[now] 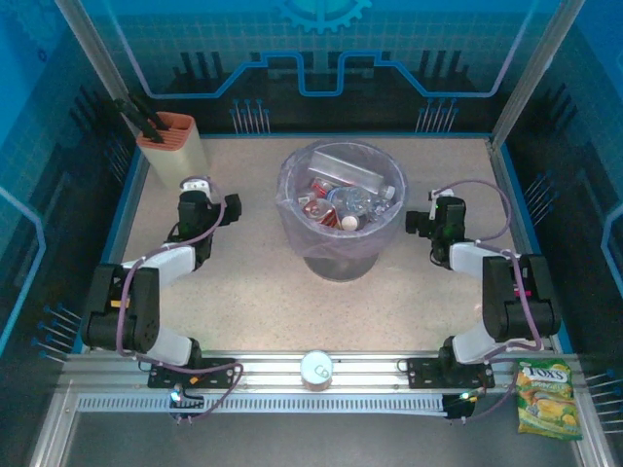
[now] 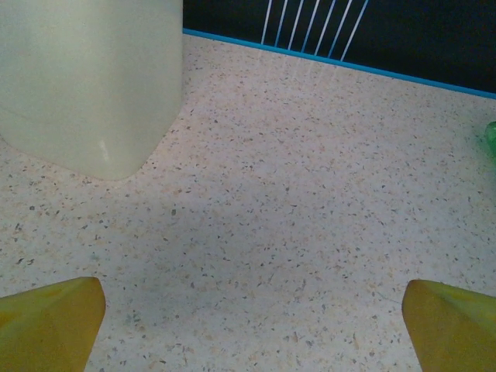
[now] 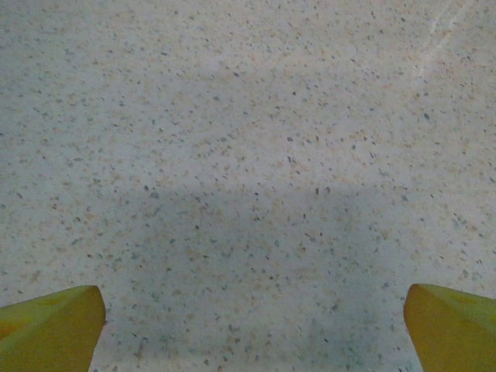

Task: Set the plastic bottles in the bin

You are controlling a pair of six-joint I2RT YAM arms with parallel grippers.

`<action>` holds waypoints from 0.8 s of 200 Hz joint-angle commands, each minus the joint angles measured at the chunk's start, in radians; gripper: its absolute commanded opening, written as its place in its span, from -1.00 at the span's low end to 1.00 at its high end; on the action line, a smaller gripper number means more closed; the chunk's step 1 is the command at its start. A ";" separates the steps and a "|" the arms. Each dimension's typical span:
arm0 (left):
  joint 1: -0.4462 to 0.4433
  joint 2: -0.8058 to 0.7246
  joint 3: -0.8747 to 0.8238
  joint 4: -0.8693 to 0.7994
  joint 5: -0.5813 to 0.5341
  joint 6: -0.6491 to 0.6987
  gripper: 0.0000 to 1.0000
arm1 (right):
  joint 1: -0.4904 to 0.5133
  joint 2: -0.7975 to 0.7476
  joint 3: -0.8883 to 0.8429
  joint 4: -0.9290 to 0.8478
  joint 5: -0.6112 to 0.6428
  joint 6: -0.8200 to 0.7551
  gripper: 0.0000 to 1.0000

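Silver can (image 1: 317, 368) sits on the front rail, straight out from the bin's (image 1: 341, 261) near side, and a yellow-green candy bag (image 1: 543, 397) lies off to the bin's near right. Moving up, the left gripper (image 2: 252, 322) hangs left of the bin, yellow fingers (image 2: 54, 322) spread wide over bare speckled table (image 1: 253, 292), nothing between them. Right of the bin, the right gripper (image 3: 252, 322) has its jaws just as wide and just as empty. Centre stage, the bin stands upright in its clear liner with the plastic bottles (image 1: 350, 199) piled inside. Farthest back, left of the bin, stands the knife block (image 1: 175, 141).
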 commanded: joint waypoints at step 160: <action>0.028 -0.120 -0.275 0.303 -0.033 0.065 0.98 | 0.060 0.002 -0.259 0.580 0.029 -0.068 0.99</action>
